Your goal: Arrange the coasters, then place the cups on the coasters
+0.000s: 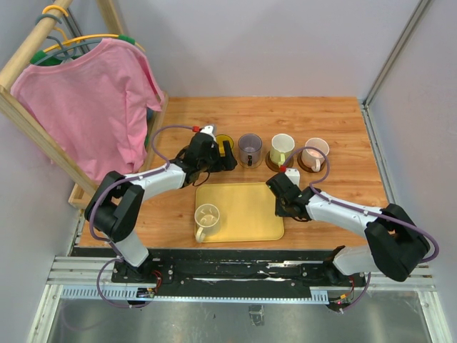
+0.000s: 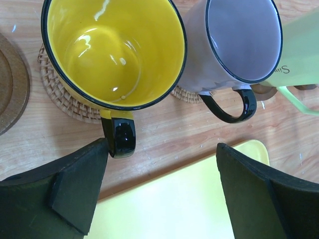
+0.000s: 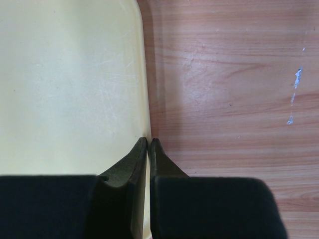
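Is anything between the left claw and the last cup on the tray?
Nothing visible. The open left gripper hangs near the yellow cup; the last cup stands alone on the tray, only bare surface between them.

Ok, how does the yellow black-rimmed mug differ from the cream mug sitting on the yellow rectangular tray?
The yellow black-rimmed mug stands on a tan woven round coaster; the cream mug stands on the yellow rectangular tray, with no coaster. The yellow mug has a black rim and handle; the cream mug is pale all over. Both stand upright, handles toward the arms' bases.
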Controlling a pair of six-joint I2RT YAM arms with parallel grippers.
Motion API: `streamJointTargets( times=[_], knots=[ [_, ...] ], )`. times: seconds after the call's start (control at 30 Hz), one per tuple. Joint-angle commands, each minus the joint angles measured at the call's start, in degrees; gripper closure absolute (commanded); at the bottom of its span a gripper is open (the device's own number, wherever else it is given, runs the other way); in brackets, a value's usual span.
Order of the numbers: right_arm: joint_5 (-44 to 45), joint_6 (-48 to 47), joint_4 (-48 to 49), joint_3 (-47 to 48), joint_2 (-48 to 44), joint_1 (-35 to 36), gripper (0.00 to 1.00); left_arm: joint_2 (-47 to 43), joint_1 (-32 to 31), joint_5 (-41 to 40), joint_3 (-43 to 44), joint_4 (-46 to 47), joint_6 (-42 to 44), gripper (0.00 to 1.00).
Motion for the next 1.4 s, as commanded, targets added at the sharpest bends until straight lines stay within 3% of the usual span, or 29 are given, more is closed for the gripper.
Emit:
streamJointTargets(
  times=[0.0,0.13,0.4,0.77,1.0,1.1,1.2,1.27,1.37],
  knots=[
    [-1.51,1.16,-3.96,-3.13,1.94,1.13,0.99,0.30,-0.69,0.14,-0.58,0.80,-0.72,0.07],
    [-1.71,1.15,-4.13,-3.00,1.96,1.06,0.99,-0.87,-0.82,-0.81,-1.01,-0.06,-0.77,0.01],
    [-1.51,1.24,-5.38,-2.95,0.72,1.26,0.99,-6.65,-0.82,-4.66,-3.40,-5.07,-0.26,0.00],
    [-0.81,3.13,-8.11,-4.08,-1.57,2.35,0.99,-26.58,-0.95,-6.51,-12.28,-14.48,-0.24,0.00],
    [-0.30,3.97,-8.58,-4.46,-2.02,2.80,0.97,-37.88,-3.49,-4.96,-15.95,-25.79,-0.15,0.00],
    [-0.23,3.76,-8.67,-3.99,-2.17,2.75,0.81,-41.52,-6.13,-4.21,-16.02,-31.54,-0.37,0.01],
    [-0.60,3.07,-8.14,-3.38,-2.06,2.78,0.45,-43.42,-8.13,-2.94,-14.62,-38.36,-1.01,0.00],
    [-0.59,2.84,-8.12,-2.87,-1.82,2.73,0.28,-43.83,-8.98,-1.27,-13.37,-43.04,-1.74,0.00],
    [-0.57,2.83,-8.16,-2.52,-1.35,2.76,0.15,-44.76,-10.75,-0.03,-12.00,-49.53,-3.14,0.00]
  ],
)
